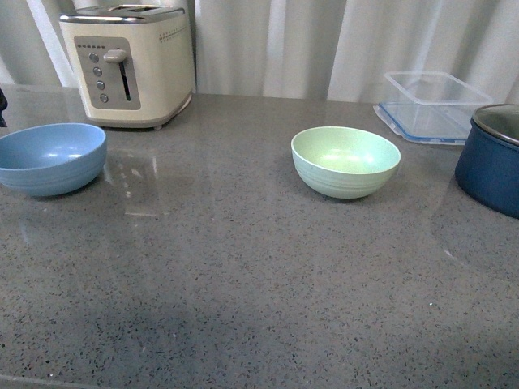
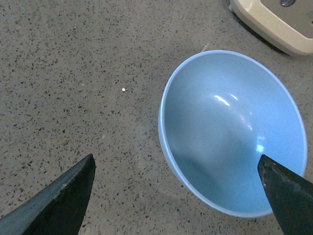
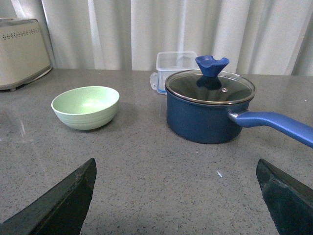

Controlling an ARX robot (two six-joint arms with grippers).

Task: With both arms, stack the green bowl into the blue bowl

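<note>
The blue bowl [image 1: 50,156] sits beside the toaster [image 1: 130,63], the green bowl [image 1: 345,160] farther off. The left hand [image 2: 176,157] and right hand [image 3: 176,161] are spread wide, empty.

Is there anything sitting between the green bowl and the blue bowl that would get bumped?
No, nothing visible. Only bare counter lies between the green bowl and the blue bowl. The toaster stands further back, and the navy pot is on the green bowl's other side.

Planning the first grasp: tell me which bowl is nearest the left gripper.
The blue bowl, close under the left gripper and beside the toaster. The green bowl stands apart, well off to the right.
</note>
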